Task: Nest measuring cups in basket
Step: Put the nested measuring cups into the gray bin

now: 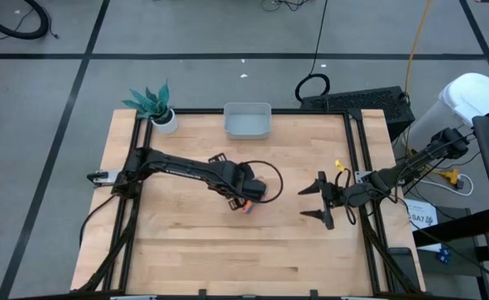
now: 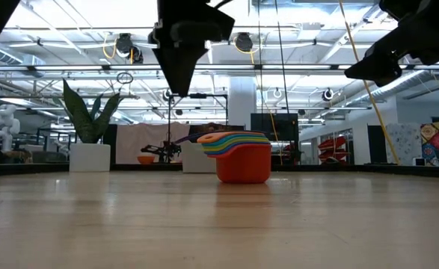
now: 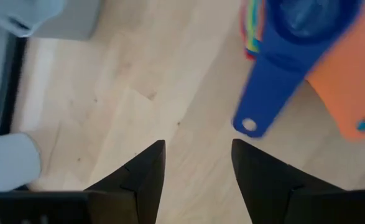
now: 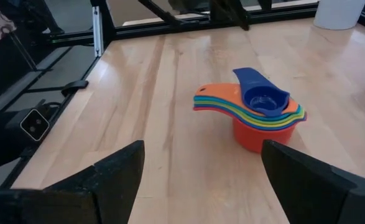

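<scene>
Wooden table [image 1: 186,242] holds nested measuring cups [image 4: 257,115] mid-surface.

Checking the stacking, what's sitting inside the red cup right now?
The red cup holds the other cups nested by size, the dark blue cup on top. Of those between, only the rims and handles show; their bowls are hidden.

bright even overhead light — ceiling glare in low view, blurred left-wrist close-up
</scene>
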